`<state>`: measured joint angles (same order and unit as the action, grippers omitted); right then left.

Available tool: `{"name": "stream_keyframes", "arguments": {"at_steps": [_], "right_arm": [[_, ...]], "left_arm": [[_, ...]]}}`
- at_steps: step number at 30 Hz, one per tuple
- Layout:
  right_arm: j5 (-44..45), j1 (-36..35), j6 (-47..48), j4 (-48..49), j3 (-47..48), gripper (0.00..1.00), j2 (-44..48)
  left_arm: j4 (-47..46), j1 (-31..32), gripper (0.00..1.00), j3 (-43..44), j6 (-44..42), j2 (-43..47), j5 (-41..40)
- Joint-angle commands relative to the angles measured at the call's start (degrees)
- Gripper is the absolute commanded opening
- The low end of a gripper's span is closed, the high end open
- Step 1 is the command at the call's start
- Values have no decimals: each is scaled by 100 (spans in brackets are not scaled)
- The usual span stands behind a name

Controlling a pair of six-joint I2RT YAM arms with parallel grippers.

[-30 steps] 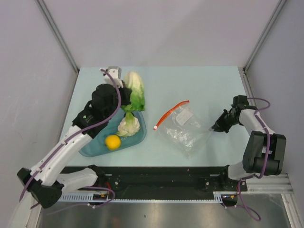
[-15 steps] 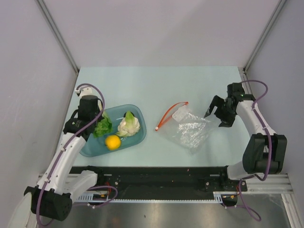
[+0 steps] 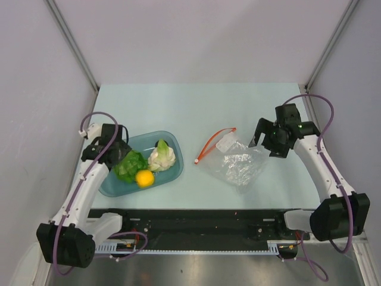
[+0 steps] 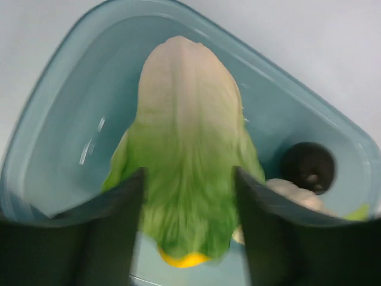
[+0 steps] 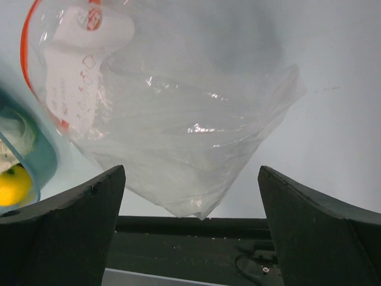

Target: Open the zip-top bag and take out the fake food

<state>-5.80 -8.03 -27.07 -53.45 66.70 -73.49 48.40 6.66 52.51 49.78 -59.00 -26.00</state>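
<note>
The zip-top bag (image 3: 236,162) lies flat and crinkled on the table, its red-orange zip strip (image 3: 209,145) on the left edge; nothing shows inside it (image 5: 178,137). The fake food sits in the teal tray (image 3: 174,140): lettuce (image 3: 130,165), yellow fruit (image 3: 143,177), cauliflower (image 3: 162,156). In the left wrist view the lettuce (image 4: 187,143) lies below the fingers, covering most of the fruit (image 4: 184,260), beside a dark piece (image 4: 306,167). My left gripper (image 3: 121,154) (image 4: 189,176) hangs open over the tray. My right gripper (image 3: 265,143) (image 5: 190,173) is open above the bag's right corner.
The black rail (image 3: 196,223) runs along the table's near edge, close under the bag's corner in the right wrist view. Grey walls enclose the table on three sides. The tray's corner (image 5: 24,173) shows left of the bag.
My left arm brought the lettuce from the far side down into the tray and opened. My right gripper let go of the bag, opened wide and moved up over it.
</note>
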Motion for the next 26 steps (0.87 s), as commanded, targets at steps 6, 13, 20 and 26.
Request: {"name": "stream_keyframes", "arguments": {"at_steps": [6,13,20,26], "right_arm": [[281,-682,-202,-341,-104,100,467],[150,-989,-369,-157,-438,100,1029],[-123,-1165,-431,-139,-754,100,1732],[-832,-1166,-439,326,-992,100,2769]], "left_arm": [[170,-59,100,-66,516,653,50],[-505,782,100,522,-556,495,746],[-1956,3479,100,462,-514,425,657],[-4007,4756,100,199,-995,652,1043]]}}
